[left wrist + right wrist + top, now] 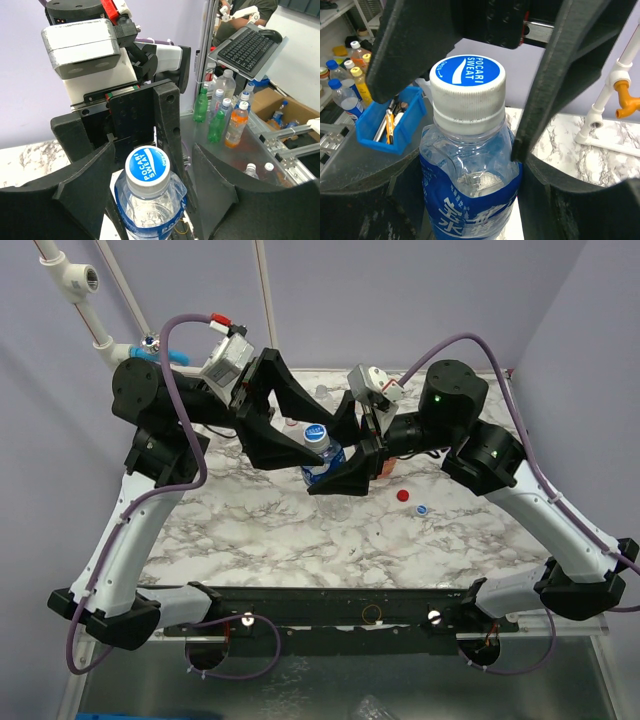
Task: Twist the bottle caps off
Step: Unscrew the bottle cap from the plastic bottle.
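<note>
My right tool (470, 175) is clamped on the clear blue-labelled plastic bottle (470, 215) over the marble-patterned table (250, 530); left tool (152, 172) gapes around its blue-and-white screw cap (467, 80). Closing off-centre, I'd probably slip or twist the whole bottle.

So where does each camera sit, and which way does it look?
Top view: above and behind, looking down on the table; left arm and right arm show.
Left wrist: on the left arm, facing the cap; left fingers flank it.
Right wrist: opposite, right fingers beside the bottle.
Shared: both wrist views face the same cap.
</note>
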Action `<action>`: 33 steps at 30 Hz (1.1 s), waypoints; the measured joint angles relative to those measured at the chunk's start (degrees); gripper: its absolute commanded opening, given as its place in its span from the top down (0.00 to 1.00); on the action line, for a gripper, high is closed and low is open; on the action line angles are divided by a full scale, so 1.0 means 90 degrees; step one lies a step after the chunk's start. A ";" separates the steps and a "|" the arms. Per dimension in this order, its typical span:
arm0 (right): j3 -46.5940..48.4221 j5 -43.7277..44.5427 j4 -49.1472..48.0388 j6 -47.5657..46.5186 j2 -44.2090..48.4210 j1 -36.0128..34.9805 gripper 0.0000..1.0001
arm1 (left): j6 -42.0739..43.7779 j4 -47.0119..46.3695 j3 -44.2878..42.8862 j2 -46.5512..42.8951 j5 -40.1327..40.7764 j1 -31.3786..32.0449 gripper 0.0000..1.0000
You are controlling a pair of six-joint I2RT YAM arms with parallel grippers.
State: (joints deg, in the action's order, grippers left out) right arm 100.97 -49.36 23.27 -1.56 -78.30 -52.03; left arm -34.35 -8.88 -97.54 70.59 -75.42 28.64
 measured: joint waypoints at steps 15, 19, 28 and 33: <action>-0.0257 0.0083 -0.0243 0.0053 0.0124 0.0000 0.99 | 0.0279 -0.0015 -0.0010 0.0036 0.0007 0.0000 0.97; -0.0301 0.0134 -0.0364 0.0063 0.0126 0.0000 0.99 | 0.0357 -0.0019 -0.0010 0.0007 0.0002 0.0012 1.00; -0.0386 0.0376 -0.0537 0.0053 0.0185 -0.0012 0.99 | 0.0539 0.0012 -0.0007 -0.0051 0.0109 0.0010 1.00; -0.0393 0.0656 -0.0576 0.0058 0.0238 -0.0012 1.00 | 0.0648 0.0180 -0.0007 -0.0095 0.0418 0.0010 1.00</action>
State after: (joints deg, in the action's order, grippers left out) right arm 97.43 -43.46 18.09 -1.04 -76.16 -52.14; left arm -28.51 -7.27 -97.60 69.73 -71.66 28.73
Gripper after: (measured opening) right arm 0.621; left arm 0.335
